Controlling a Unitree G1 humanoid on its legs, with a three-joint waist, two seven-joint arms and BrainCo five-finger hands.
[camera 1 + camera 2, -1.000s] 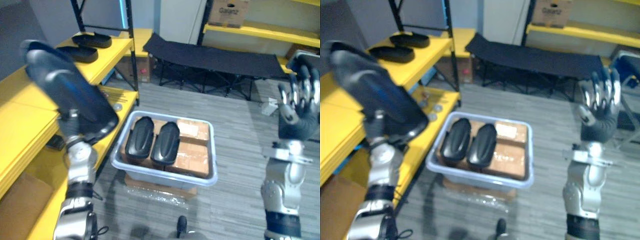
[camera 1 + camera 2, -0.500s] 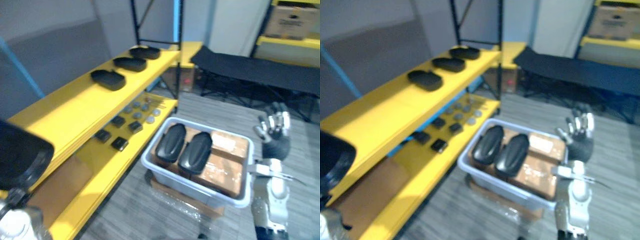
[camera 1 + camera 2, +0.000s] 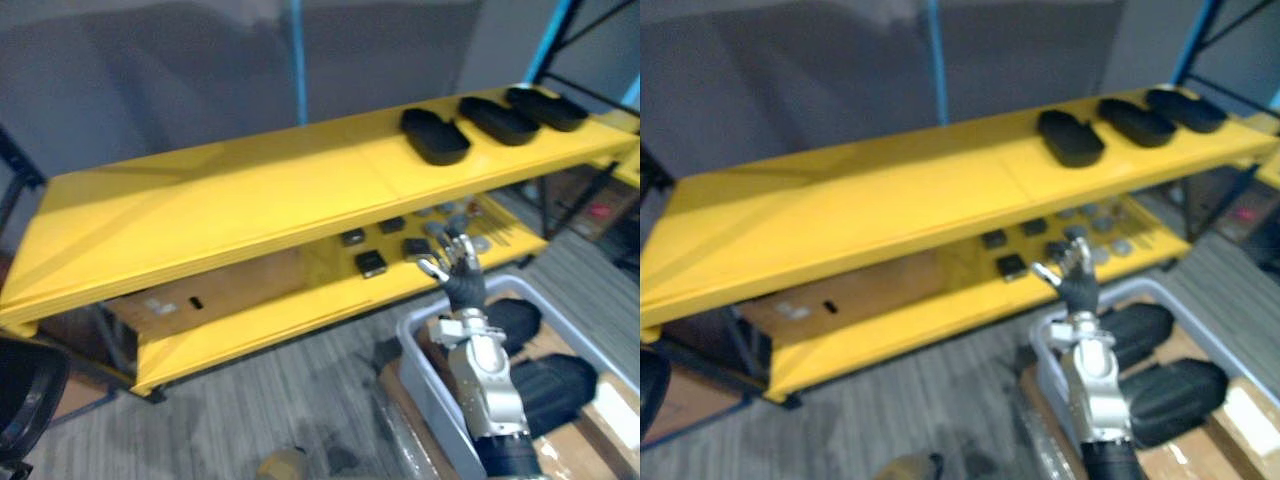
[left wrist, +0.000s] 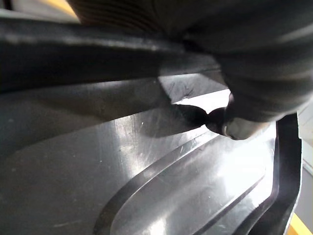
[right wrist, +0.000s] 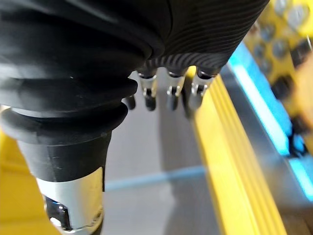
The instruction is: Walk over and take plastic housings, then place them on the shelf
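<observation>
Grey bin (image 3: 418,372), cardboard boxes (image 3: 1185,455) inside, grey plank floor (image 3: 230,420)

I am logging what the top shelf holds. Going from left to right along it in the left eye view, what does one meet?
bare yellow shelf board → first black housing → second housing → third housing

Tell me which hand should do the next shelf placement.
Left. The left hand grips a black housing, near the bare end of the yellow shelf; the right hand is open, holding nothing, raised by the bin.
</observation>
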